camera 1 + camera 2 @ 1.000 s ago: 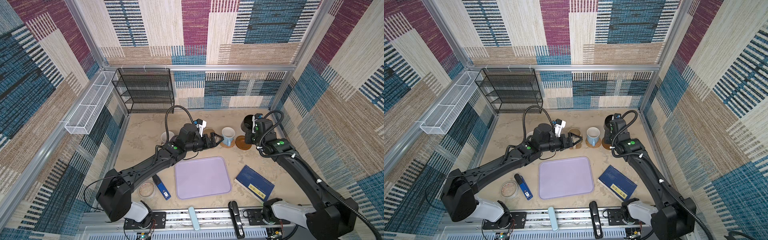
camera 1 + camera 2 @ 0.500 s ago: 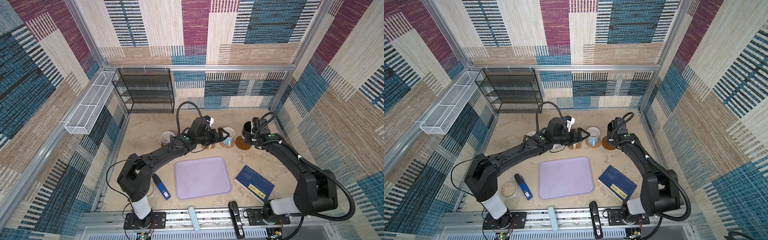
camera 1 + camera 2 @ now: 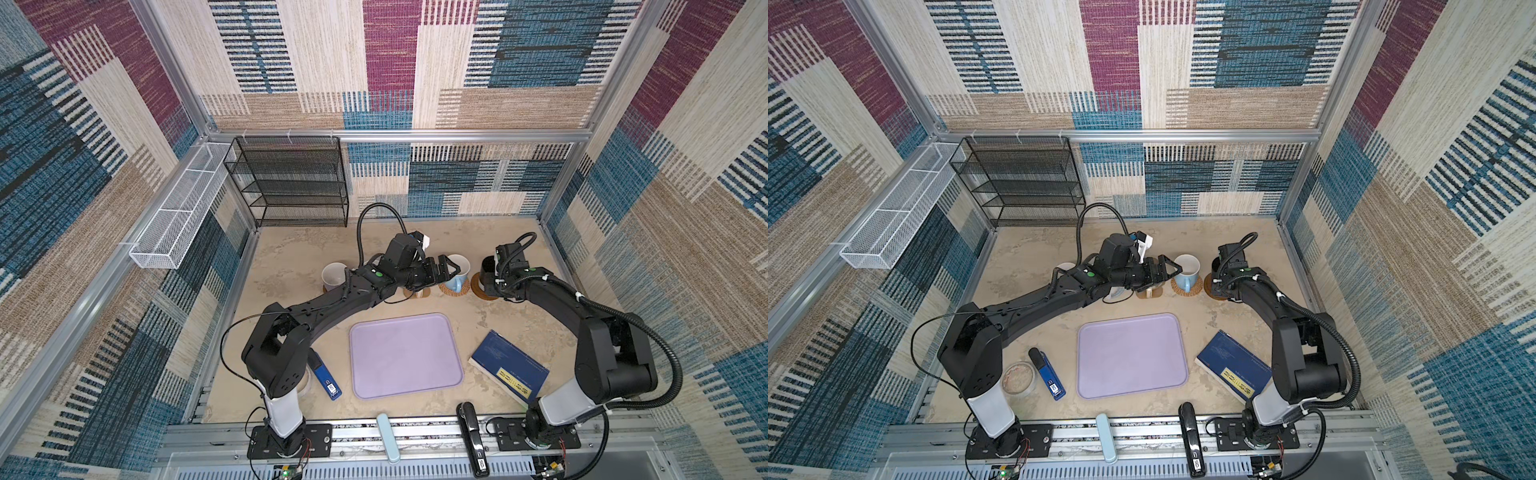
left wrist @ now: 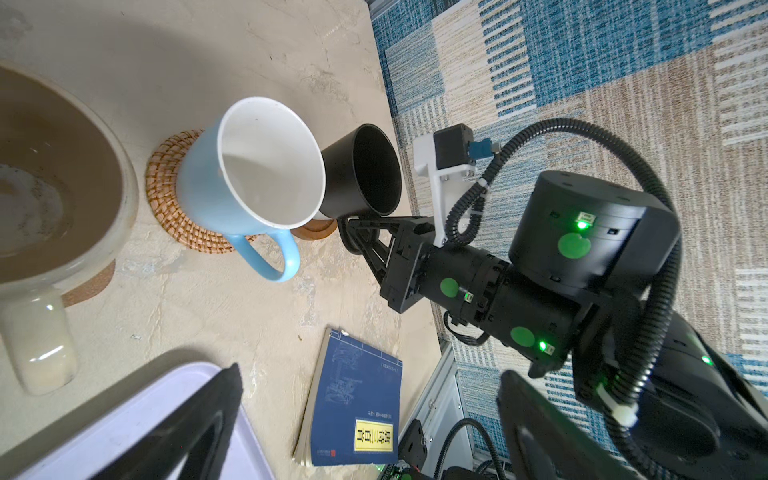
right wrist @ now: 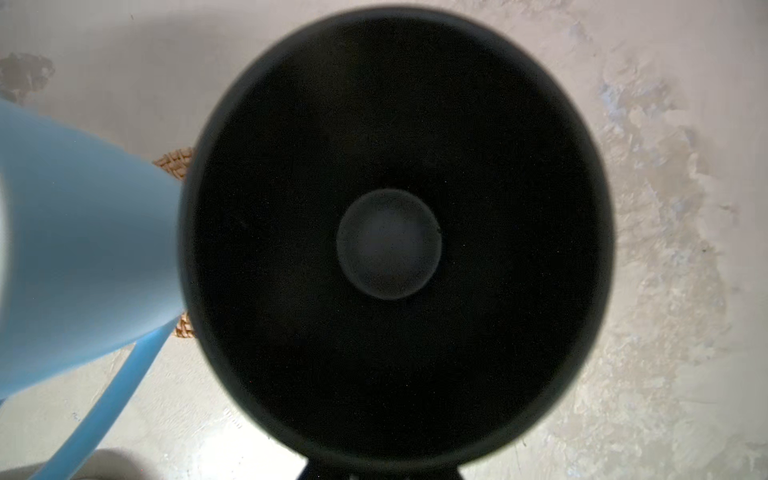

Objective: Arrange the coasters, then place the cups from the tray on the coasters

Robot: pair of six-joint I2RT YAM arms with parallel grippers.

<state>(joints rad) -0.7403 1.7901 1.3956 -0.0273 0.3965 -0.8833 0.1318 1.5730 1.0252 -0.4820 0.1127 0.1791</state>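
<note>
Open room over tray (image 3: 405, 357); blue mug (image 4: 232, 183) & black mug (image 4: 361, 174) close, tight gap

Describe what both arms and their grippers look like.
The left arm and right arm are black, jointed, on pale grey bases, each trailed by a corrugated black cable. Green dots mark their links. White brackets hold wrist cameras. The left gripper and right gripper have black triangular fingers.

The flat lavender plastic tray (image 3: 405, 357) is set front and centre, with the dark blue book (image 3: 509, 368) to its right. Behind it, the light blue mug (image 3: 459, 266) is stood on the woven rattan round coaster (image 3: 445, 290); just right, the black mug (image 3: 489, 266) is stood on the brown wooden disc (image 3: 482, 294).
</note>
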